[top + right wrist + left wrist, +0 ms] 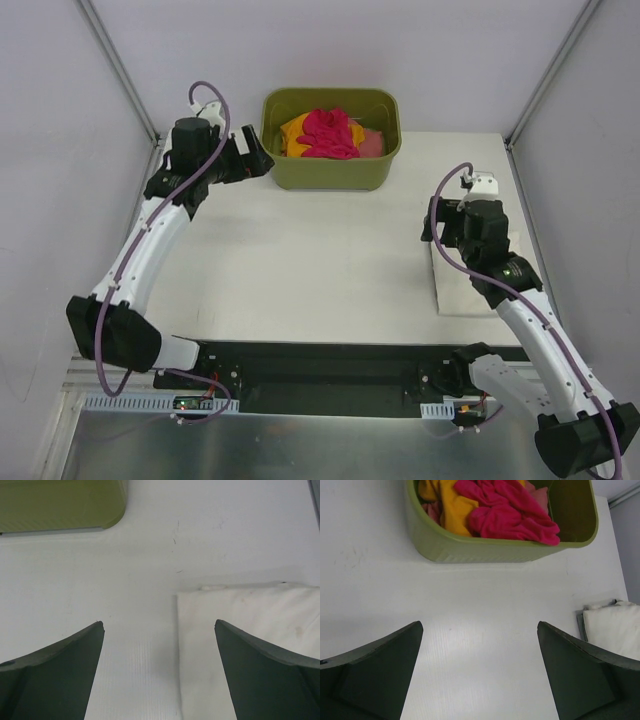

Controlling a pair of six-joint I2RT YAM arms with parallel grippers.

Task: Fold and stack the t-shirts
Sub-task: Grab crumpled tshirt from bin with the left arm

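Top view: the crimson-pink t-shirt (328, 132), orange t-shirt (292, 135) and salmon-pink t-shirt (373, 142) lay heaped in the tub (330, 172). The cream-white t-shirt (470, 285) lay folded below the right gripper (435, 228).

Left wrist view: the left gripper (480, 625) was released, empty, near the tub.

Right wrist view: jaws released over the cream edge.

Judged soft, light and limp; pinch the crimson's raised fold.

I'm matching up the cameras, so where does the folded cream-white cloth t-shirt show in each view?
Top external: folded cream-white cloth t-shirt lies at the right, mid-height.
Left wrist: at the right edge.
Right wrist: lower right.
Shared landmark: olive-green plastic tub.
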